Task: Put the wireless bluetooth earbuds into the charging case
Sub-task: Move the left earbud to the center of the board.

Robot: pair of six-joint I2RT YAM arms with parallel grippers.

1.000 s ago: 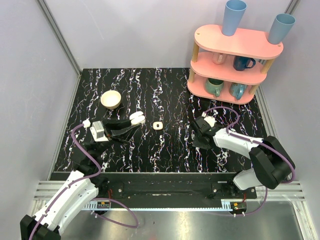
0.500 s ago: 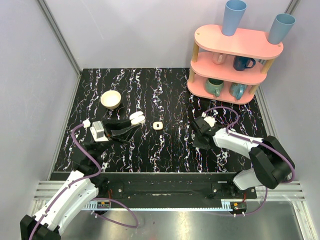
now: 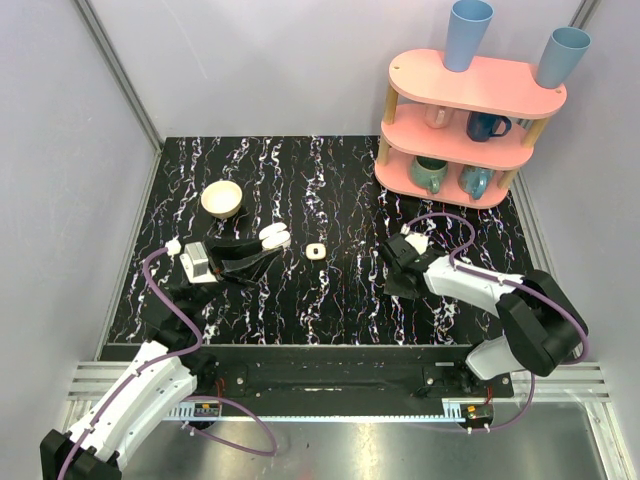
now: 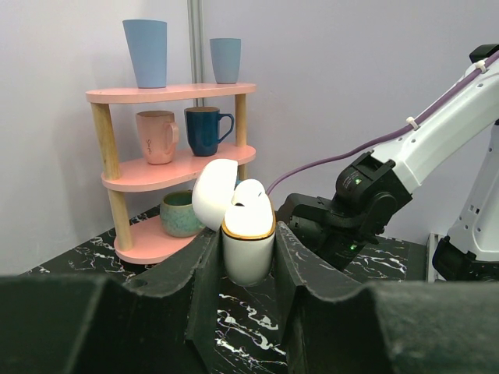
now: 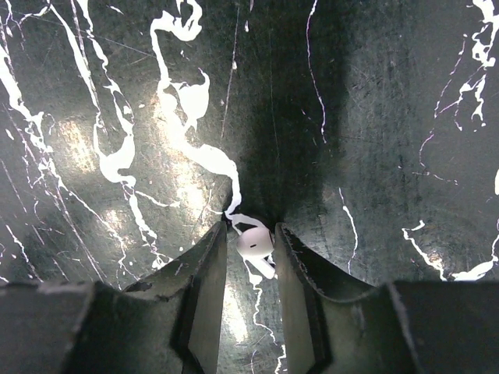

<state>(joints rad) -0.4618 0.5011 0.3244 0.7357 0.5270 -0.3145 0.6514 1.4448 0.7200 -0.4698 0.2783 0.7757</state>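
My left gripper (image 4: 246, 234) is shut on the white charging case (image 4: 248, 253) and holds it upright above the table. Its lid (image 4: 214, 191) is hinged open to the left. From above, the charging case (image 3: 273, 237) is left of centre. My right gripper (image 5: 250, 227) points straight down at the table. One white earbud (image 5: 254, 243) lies on the marble between its fingers. The earbud touches the right finger (image 5: 292, 265), and a thin strip of table shows beside the left finger (image 5: 207, 273). The right wrist (image 3: 405, 262) covers this earbud in the top view.
A small white rounded-square piece with a dark centre (image 3: 317, 250) lies mid-table between the arms. A cream bowl (image 3: 222, 198) sits at the back left. The pink shelf (image 3: 470, 110) with mugs and blue cups fills the back right corner.
The right wrist has crept slightly left and its fingers have narrowed a little. The left arm and the case have not moved.
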